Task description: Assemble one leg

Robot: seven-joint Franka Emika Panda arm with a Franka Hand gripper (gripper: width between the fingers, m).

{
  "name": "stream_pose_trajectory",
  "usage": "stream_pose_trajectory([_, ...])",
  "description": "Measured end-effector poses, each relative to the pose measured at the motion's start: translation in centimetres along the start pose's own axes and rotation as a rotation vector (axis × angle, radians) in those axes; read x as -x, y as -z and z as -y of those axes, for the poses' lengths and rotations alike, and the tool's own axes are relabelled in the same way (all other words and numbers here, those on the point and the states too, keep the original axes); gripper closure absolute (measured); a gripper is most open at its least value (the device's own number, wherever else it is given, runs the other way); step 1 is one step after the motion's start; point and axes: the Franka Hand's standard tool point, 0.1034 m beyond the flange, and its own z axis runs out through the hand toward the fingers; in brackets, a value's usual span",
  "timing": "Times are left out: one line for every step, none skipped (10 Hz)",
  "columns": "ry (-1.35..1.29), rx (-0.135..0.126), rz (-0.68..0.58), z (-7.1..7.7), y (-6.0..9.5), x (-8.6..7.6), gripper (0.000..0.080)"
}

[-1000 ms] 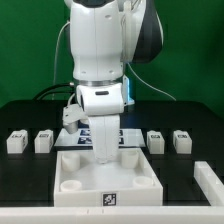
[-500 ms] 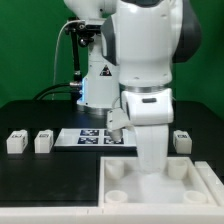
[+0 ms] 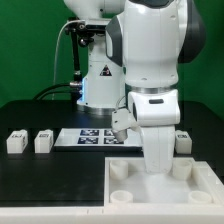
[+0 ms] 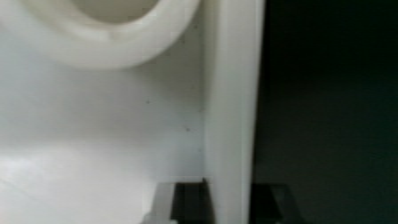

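Observation:
Two legs, small white blocks with tags, stand at the exterior view's left (image 3: pixel 15 142) (image 3: pixel 42 142). A third leg (image 3: pixel 182 141) shows at the right, partly behind the arm. The large white tray-like piece (image 3: pixel 150 195) lies at the front right. My gripper (image 3: pixel 158 168) reaches down onto its far wall. In the wrist view the dark fingers (image 4: pixel 192 202) sit on either side of the tray's upright wall (image 4: pixel 233 100), shut on it, with the gripper (image 4: pixel 235 200) centred over the wall. No leg is in the gripper.
The marker board (image 3: pixel 92 137) lies flat behind the tray, between the legs. The tray has round corner sockets (image 3: pixel 120 171), and one shows close up in the wrist view (image 4: pixel 125 25). The table is black.
The tray and my gripper have shifted from the middle to the exterior view's right and nearer the camera. In the last half second the arm edged slightly further right.

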Motion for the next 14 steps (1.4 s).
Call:
stream_pose_trajectory([0.000, -0.001, 0.000, 0.0, 0.0, 0.0, 0.0732])
stream_pose_trajectory([-0.001, -0.002, 0.000, 0.0, 0.0, 0.0, 0.0539])
stream_pose_trajectory([-0.001, -0.002, 0.000, 0.0, -0.1, 0.1, 0.0539])
stream_pose_trajectory([-0.002, -0.002, 0.000, 0.0, -0.1, 0.1, 0.0330])
stream_pose_trajectory([-0.002, -0.002, 0.000, 0.0, -0.1, 0.1, 0.0330])
stream_pose_trajectory([-0.002, -0.002, 0.000, 0.0, -0.1, 0.1, 0.0188])
stream_pose_trajectory([-0.002, -0.002, 0.000, 0.0, -0.1, 0.1, 0.0188])
stream_pose_trajectory([-0.002, -0.002, 0.000, 0.0, -0.1, 0.1, 0.0157])
stream_pose_trajectory([-0.003, -0.002, 0.000, 0.0, -0.1, 0.1, 0.0152])
stream_pose_trajectory([-0.003, -0.002, 0.000, 0.0, -0.1, 0.1, 0.0152])
stream_pose_trajectory([-0.004, -0.002, 0.000, 0.0, -0.1, 0.2, 0.0151])
stream_pose_trajectory([-0.004, -0.002, 0.000, 0.0, -0.1, 0.2, 0.0151])
stream_pose_trajectory([-0.014, 0.001, 0.000, 0.0, 0.1, 0.1, 0.0151])
stream_pose_trajectory([-0.039, 0.012, 0.007, 0.2, 1.5, -0.1, 0.0151])
